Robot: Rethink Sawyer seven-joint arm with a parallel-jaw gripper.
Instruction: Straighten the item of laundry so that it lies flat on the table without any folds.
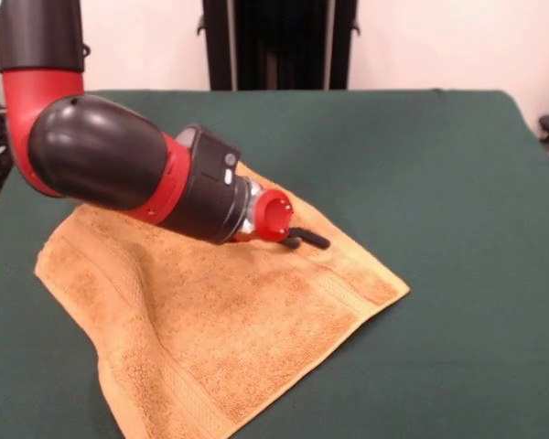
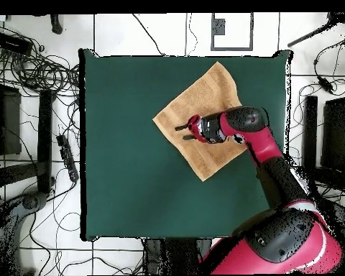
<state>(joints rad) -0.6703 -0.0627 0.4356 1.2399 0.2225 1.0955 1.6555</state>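
Observation:
The orange-tan towel (image 1: 220, 338) lies spread as a diamond on the dark green table (image 1: 439, 183), and I see no large folds in the part that shows. Its border bands show along the edges. The arm hides its far part, and I cannot see the white tag. My gripper (image 1: 306, 241) is low over the towel's middle right, with its two black tips apart and holding nothing. In the overhead view the gripper (image 2: 183, 132) is over the towel's (image 2: 204, 97) left part, near the table's (image 2: 125, 180) upper middle.
The towel's near corner runs past the bottom edge of the front view, close to the table's edge. A black stand (image 1: 274, 41) rises behind the table. Cables (image 2: 39, 72) and equipment lie on the floor around the table.

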